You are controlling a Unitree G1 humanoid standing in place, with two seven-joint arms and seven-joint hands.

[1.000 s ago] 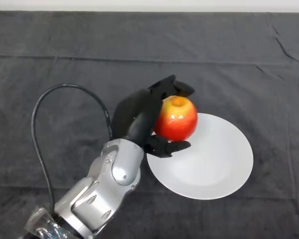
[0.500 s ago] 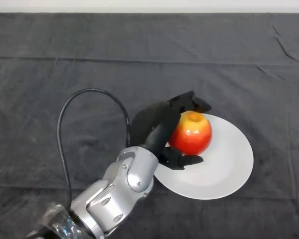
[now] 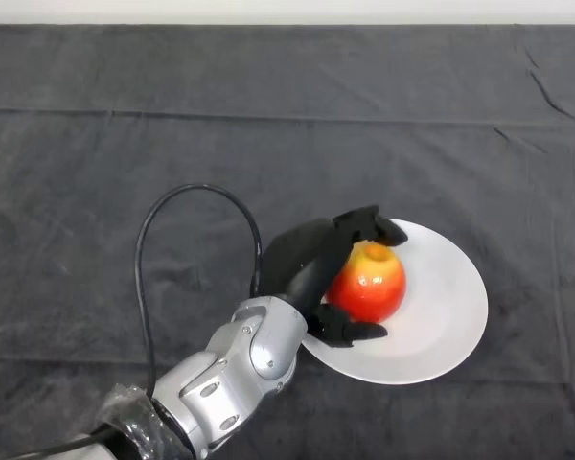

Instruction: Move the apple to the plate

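A red and yellow apple point(image 3: 369, 283) is over the left part of the white plate point(image 3: 441, 307), right of the table's middle. My left hand point(image 3: 307, 264) is curled round the apple from its left side, fingers over the top and thumb under the near side. The silver-grey arm point(image 3: 235, 369) comes in from the lower left. Whether the apple rests on the plate or hangs just above it I cannot tell.
A dark grey cloth point(image 3: 125, 172) covers the whole table, with folds near the back right. The table's far edge point(image 3: 287, 24) runs along the top of the view.
The hand has carried the apple to the right and down, from the plate's left rim to over the plate's left part. The grip on the apple is unchanged.
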